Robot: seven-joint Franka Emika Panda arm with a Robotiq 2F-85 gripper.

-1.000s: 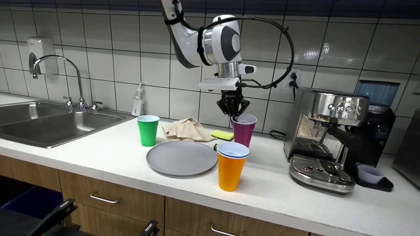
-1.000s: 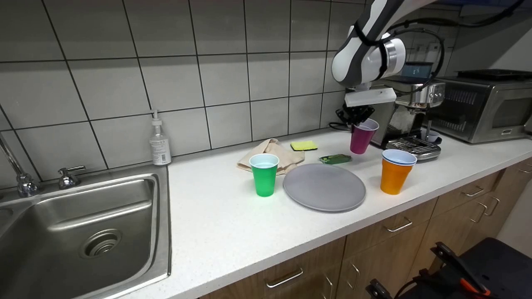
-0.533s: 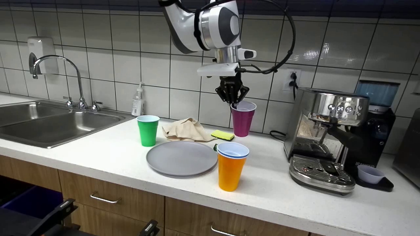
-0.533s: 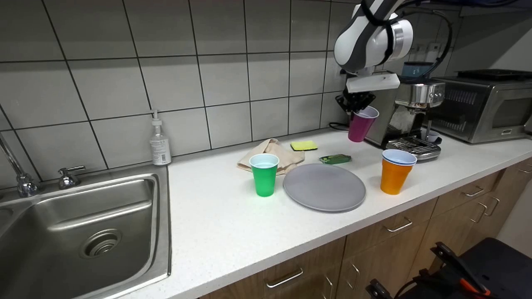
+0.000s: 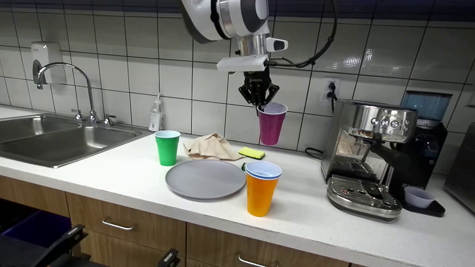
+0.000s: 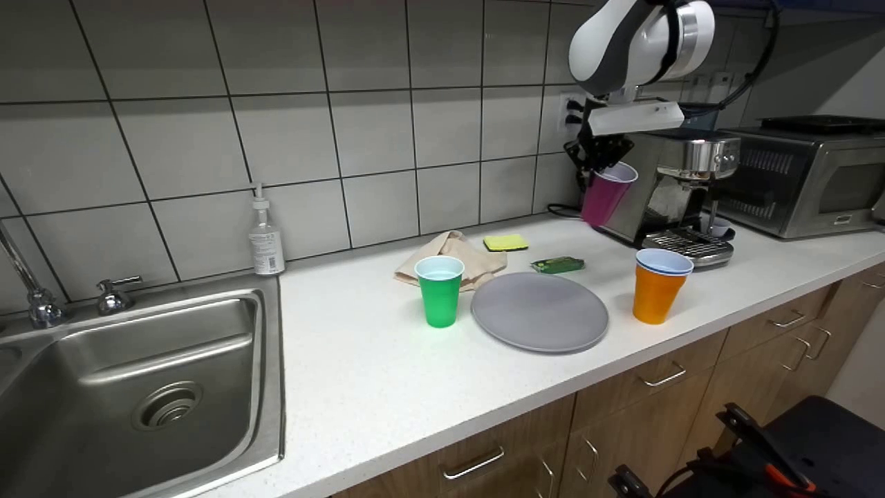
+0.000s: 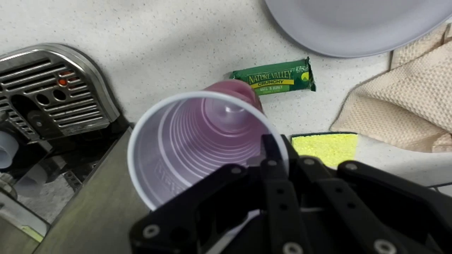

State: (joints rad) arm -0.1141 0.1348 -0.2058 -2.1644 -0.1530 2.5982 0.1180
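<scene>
Purple cup (image 5: 272, 128) is held aloft, tilted, pinched at the rim by the jaws, clear of the desk (image 5: 315, 207) and beyond the grey plate (image 5: 206, 179) in both exterior views; carrying is judged the step in hand, steady grip called for next.

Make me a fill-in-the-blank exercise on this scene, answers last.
The end effector grips the purple cup with one finger inside and the other ____.
The wrapped bar reads "Nature ____".
The sponge beside the cloth is ____ on top.
The stacked cups beside the plate have ____ outer walls.
Missing words: outside; Valley; yellow; orange.
</scene>
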